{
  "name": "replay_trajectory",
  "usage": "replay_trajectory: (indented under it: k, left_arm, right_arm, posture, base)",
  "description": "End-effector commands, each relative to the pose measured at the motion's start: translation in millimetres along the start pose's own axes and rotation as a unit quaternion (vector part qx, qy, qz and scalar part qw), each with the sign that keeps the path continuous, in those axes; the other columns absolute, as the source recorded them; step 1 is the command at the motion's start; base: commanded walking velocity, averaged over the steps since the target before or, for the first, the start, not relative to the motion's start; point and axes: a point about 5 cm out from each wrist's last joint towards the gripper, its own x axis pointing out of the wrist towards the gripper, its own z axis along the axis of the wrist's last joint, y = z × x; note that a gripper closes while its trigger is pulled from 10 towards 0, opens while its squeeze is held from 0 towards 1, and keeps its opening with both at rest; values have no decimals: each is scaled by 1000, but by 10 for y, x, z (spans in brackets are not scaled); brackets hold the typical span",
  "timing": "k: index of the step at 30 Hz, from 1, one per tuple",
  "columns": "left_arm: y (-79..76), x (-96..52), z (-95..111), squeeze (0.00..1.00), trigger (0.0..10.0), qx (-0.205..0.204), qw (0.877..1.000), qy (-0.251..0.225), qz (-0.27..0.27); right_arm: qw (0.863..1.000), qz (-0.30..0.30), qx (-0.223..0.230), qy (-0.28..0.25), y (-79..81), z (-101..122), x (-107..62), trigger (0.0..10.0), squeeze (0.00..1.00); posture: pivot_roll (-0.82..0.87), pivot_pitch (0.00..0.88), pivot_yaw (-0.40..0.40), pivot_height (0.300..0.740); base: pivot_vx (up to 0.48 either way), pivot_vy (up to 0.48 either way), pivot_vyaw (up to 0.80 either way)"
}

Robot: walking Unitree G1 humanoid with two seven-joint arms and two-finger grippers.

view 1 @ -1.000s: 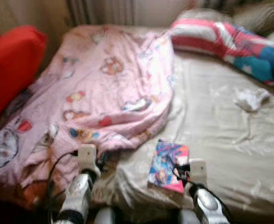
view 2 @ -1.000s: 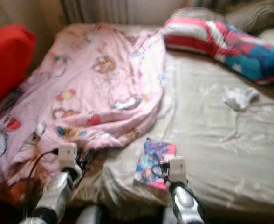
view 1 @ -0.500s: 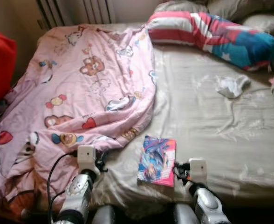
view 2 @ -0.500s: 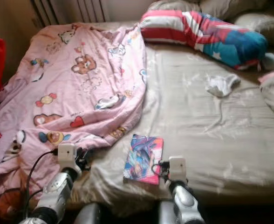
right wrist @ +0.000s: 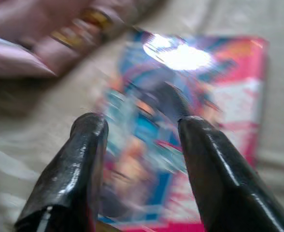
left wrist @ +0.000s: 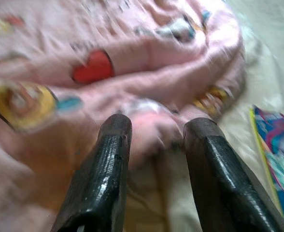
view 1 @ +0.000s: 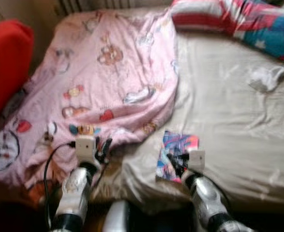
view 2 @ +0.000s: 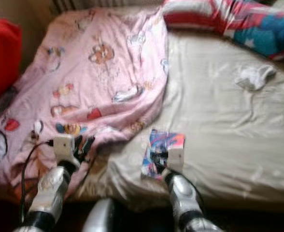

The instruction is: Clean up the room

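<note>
1. Right wrist view looks down on a colourful book (right wrist: 190, 125), which lies flat on the beige sheet (view 1: 238, 125) near the front edge of the bed, just beside the hem of the pink blanket (view 1: 108, 82).
2. The right gripper (view 1: 179, 162) hovers over the book with its two black fingers (right wrist: 74, 164) spread apart and nothing between them.
3. I judge the book thin, light and rather stiff, with a glossy cover that may slip. As it lies flat on soft bedding, the fingers could press the sheet down and take it by one free edge, probably the one nearest the robot.
4. The left gripper (view 1: 102, 146) is at the blanket's hem, fingers also parted, holding nothing. This cloth is soft and will drag in folds.
5. A white sock (view 1: 265, 77) lies well apart on the sheet, and a striped pillow (view 1: 238, 21) at the head. Between them the sheet gives open room; the red cushion (view 1: 7, 67) closes the left side.
</note>
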Motion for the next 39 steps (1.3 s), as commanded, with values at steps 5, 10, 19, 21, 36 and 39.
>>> replay_trajectory:
  k: [5,10,19,21,36,39]
  left_arm:
    - [63,-97,-6,0,10000,-4,1000,16,12]
    - [52,-127,-16,0,10000,-6,1000,21,14]
    - [89,-220,14,0,10000,-2,999,29,19]
    - [90,-233,12,0,10000,-1,999,31,19]
    - [105,-300,23,0,10000,5,999,43,21]
    - [105,-310,25,0,10000,7,999,44,20]
  right_arm:
    - [1000,2,-4,25,88,-89,2,10000,0]
    - [999,-12,6,41,69,-156,-22,10000,0]
    - [995,-68,65,38,-25,-142,-23,10000,0]
    - [994,-75,74,37,-35,-144,-25,10000,0]
    - [988,-83,118,56,-70,-343,-135,10000,0]
    - [989,-65,118,61,-28,-363,-134,10000,0]
  posture:
    - [74,335,105,623]
    - [82,337,106,623]
    - [104,364,119,623]
    - [105,365,120,623]
    - [121,375,129,623]
    - [125,376,130,623]
  base:
    - [0,0,0]
    - [0,0,0]
    - [0,0,0]
    - [0,0,0]
    - [0,0,0]
    - [0,0,0]
